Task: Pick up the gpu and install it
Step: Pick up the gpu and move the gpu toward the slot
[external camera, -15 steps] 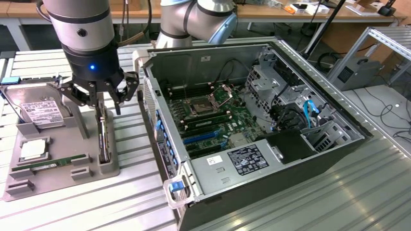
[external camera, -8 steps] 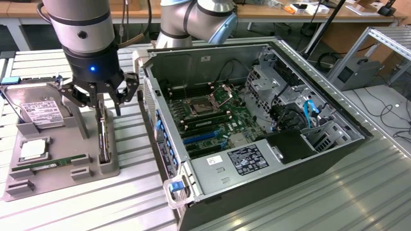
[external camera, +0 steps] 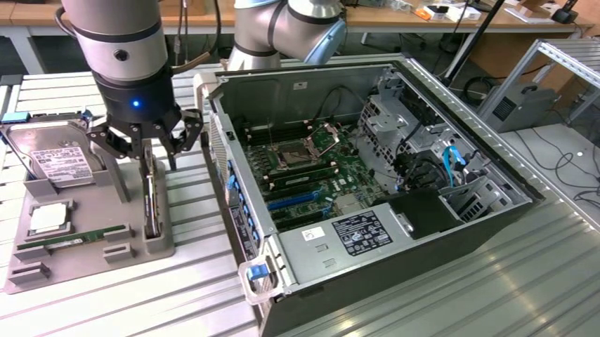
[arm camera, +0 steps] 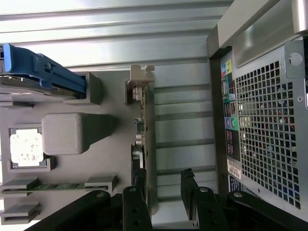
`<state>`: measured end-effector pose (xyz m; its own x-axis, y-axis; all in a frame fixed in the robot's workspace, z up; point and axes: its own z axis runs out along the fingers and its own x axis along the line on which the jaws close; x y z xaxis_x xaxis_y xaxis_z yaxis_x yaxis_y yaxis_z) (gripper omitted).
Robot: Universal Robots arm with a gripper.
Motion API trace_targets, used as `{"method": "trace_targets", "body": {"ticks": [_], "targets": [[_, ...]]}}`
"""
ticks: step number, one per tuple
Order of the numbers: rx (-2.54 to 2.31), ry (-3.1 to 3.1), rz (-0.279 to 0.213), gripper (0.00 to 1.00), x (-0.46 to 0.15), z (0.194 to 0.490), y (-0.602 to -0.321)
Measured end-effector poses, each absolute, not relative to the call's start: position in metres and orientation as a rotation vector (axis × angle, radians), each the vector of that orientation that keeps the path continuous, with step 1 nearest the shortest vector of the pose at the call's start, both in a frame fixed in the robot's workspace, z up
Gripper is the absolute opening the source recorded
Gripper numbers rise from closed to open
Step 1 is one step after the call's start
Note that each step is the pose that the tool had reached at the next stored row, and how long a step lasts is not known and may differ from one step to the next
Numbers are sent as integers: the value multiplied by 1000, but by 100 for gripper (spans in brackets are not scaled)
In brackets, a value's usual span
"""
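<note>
The gpu (external camera: 150, 205) stands on edge in a slot of the grey holder tray (external camera: 84, 256), just beside the open computer case (external camera: 375, 175), on the exterior view's left. The gripper (external camera: 148, 160) hangs right above it, fingers (arm camera: 190, 190) apart and straddling the card's upper edge, not clamped. The card looks light, stiff and fragile. The bare board edges away from the silver bracket (arm camera: 142, 73) seem the safest hold.
</note>
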<state>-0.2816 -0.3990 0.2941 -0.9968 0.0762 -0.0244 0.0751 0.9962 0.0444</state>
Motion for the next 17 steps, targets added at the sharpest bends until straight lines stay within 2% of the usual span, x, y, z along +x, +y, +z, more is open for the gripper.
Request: {"method": "trace_targets", "body": {"ticks": [17], "targets": [[118, 3112, 68, 42, -293, 281, -399]]}}
